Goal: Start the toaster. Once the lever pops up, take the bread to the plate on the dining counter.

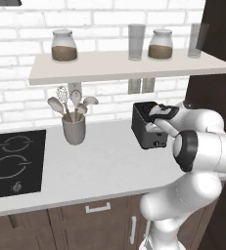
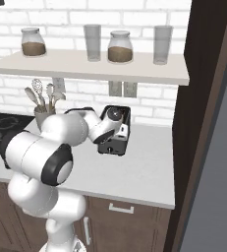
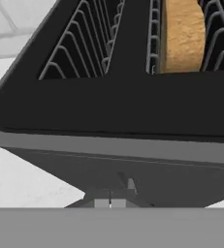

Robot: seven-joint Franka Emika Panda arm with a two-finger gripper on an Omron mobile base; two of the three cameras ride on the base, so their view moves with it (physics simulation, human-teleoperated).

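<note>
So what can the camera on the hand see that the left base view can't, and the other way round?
Hand view alone: the bread, a golden-brown slice standing in one slot, the wire guides of the other slot beside it, and the shut fingers low against the toaster's narrow face.

Left base view alone: the utensil cup, the stovetop, the shelf with jars and glasses, and the arm bent over the counter.

Both: the dark toaster on the white worktop.
</note>
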